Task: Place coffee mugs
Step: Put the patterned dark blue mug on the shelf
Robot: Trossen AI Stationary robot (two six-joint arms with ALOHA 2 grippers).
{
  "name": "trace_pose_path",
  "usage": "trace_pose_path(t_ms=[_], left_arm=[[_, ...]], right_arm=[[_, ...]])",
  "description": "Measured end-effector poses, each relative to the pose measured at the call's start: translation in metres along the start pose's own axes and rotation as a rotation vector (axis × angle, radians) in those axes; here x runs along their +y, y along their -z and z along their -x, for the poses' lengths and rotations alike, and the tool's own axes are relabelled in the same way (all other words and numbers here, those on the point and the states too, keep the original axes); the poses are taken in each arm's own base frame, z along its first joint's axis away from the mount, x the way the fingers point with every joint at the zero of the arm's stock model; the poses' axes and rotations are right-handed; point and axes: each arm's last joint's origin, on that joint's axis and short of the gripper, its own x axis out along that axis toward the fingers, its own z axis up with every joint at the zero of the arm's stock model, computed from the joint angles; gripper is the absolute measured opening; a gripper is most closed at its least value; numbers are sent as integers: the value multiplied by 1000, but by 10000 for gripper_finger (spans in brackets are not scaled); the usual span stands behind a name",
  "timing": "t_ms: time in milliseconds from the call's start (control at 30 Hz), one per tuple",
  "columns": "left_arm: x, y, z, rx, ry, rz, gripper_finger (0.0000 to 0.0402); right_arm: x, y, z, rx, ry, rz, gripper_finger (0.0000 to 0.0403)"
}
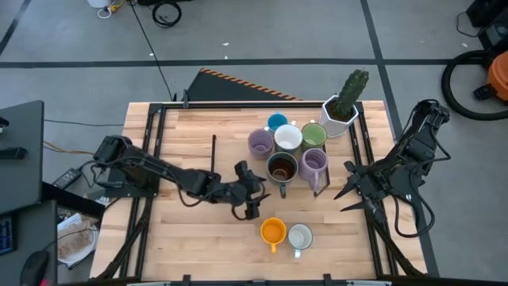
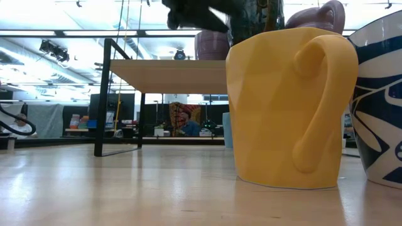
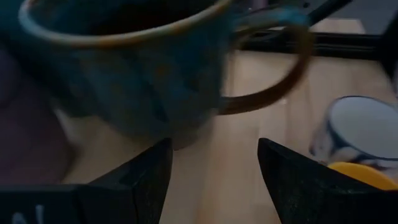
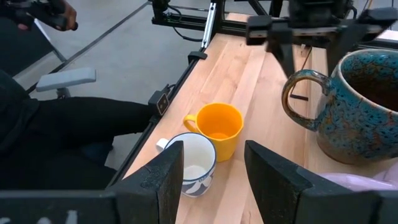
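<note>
Six mugs stand in a cluster at mid-table: blue (image 1: pixel 276 121), white (image 1: pixel 287 138), green (image 1: pixel 313 133), lavender (image 1: pixel 260 143), dark brown-black (image 1: pixel 282 168) and a second lavender (image 1: pixel 315 163). An orange mug (image 1: pixel 272 231) and a white, blue-patterned mug (image 1: pixel 300 236) stand side by side nearer the near edge. My left gripper (image 1: pixel 249 191) is open just left of the dark mug (image 3: pixel 130 68). Its handle (image 3: pixel 280 74) shows beyond the fingers, apart from them. My right gripper (image 1: pixel 348 188) waits open at the table's right, pointing toward the mugs.
A white hexagonal cactus pot (image 1: pixel 341 111) stands at the far right, beside the green mug. A black frame (image 1: pixel 155 151) borders the table on the left, right and far sides. A dark-clothed person (image 4: pixel 56 137) is beside the table in the right wrist view. Bare wood (image 1: pixel 190 238) lies near left.
</note>
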Motion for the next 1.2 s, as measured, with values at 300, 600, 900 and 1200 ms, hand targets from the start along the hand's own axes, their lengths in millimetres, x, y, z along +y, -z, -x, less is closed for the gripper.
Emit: trace_pose_path(t_ms=[300,600,900,1200], left_arm=[[22,-2,-12,26,-59,21,242],[34,-4,-25,18,-26,77,242],[29,1,-36,-1,-11,62,242],[26,-1,-29,1,0,45,242]], right_arm=[[0,0,0,0,0,0,176],[0,0,0,0,0,3,176],[0,0,0,-1,-1,8,176],[0,0,0,0,0,8,176]])
